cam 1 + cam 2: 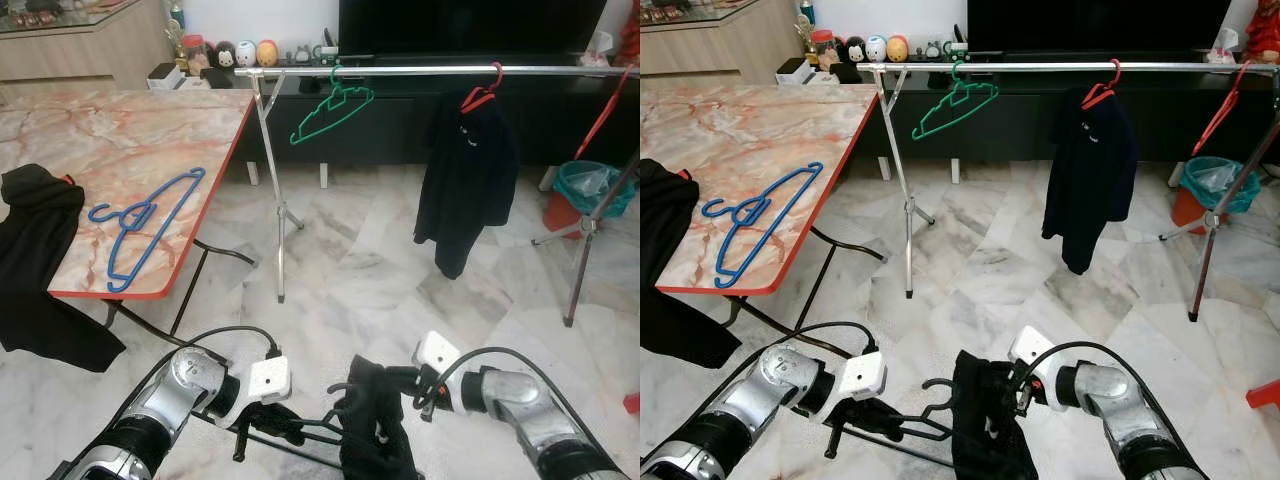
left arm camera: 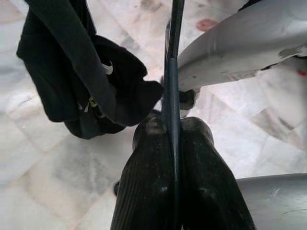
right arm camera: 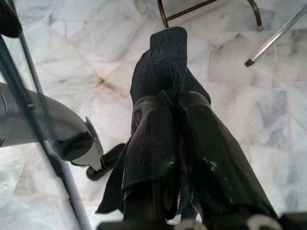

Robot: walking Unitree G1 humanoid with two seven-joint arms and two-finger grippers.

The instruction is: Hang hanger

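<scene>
Low in front of me, my left gripper [image 1: 275,420] is shut on a dark hanger [image 1: 320,432]; the wrist view shows the hanger's thin bar [image 2: 171,91] pinched between both fingers. A black garment [image 1: 375,430] hangs on that hanger, and my right gripper [image 1: 395,385] is shut on its fabric [image 3: 165,62]. Ahead stands a silver clothes rail [image 1: 420,71] with a green hanger [image 1: 330,108] and a black shirt on a red hanger [image 1: 465,175].
A marble-topped table [image 1: 60,140] with a red edge stands at my left, carrying a blue hanger [image 1: 145,225] and another black garment [image 1: 35,260] draped over its edge. The rail's tripod legs [image 1: 280,215] stand on the marble floor. A red bin with a teal bag in it sits far right.
</scene>
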